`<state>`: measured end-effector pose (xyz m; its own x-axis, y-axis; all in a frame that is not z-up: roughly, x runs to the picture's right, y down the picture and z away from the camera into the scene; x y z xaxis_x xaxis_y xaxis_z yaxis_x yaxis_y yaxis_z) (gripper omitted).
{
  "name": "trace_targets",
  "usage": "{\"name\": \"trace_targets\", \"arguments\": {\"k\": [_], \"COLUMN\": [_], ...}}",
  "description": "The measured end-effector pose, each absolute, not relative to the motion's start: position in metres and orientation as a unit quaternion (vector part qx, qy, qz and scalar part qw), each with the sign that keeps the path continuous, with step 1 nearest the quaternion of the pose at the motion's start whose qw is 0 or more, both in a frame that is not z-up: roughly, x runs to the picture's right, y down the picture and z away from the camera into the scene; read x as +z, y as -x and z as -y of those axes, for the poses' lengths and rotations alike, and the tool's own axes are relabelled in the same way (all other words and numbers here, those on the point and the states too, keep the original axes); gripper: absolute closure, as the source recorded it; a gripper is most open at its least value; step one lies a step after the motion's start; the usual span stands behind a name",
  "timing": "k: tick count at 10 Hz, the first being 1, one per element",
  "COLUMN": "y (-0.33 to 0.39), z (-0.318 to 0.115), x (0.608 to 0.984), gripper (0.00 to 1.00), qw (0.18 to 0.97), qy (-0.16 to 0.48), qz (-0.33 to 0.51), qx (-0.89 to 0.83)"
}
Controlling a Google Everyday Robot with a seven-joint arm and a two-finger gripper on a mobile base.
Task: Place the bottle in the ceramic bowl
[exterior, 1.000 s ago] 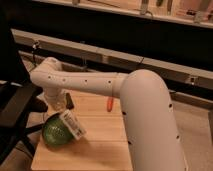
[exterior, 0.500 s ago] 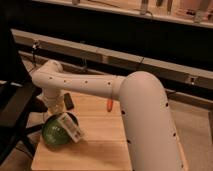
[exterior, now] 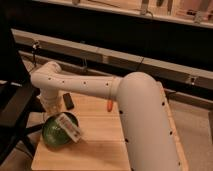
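A green ceramic bowl (exterior: 56,134) sits at the front left of the wooden table (exterior: 102,147). A bottle with a white label (exterior: 70,127) lies tilted across the bowl's right rim, partly inside it. My gripper (exterior: 51,107) is at the end of the white arm, just above and behind the bowl and close to the bottle's upper end. The gripper is open and does not hold the bottle.
A small dark flat object (exterior: 67,100) lies on the table behind the bowl. A small orange item (exterior: 109,105) lies near the table's middle. A black chair (exterior: 12,117) stands off the table's left edge. My white arm (exterior: 145,125) covers the table's right half.
The wrist has dropped slightly toward the bowl. The bottle has shifted slightly left, farther over the bowl, and the bowl stays in about the same place.
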<state>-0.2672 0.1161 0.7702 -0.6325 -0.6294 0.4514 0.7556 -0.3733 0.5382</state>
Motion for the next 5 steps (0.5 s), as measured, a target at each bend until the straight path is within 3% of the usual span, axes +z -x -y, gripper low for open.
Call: {"name": "trace_targets", "arguments": {"k": [5], "y": [0.2674], "z": [-0.1156], "x": [0.7716], "gripper": [0.2], "qw": [0.418], "qy": [0.085], "qz": [0.371], "qx": [-0.825]}}
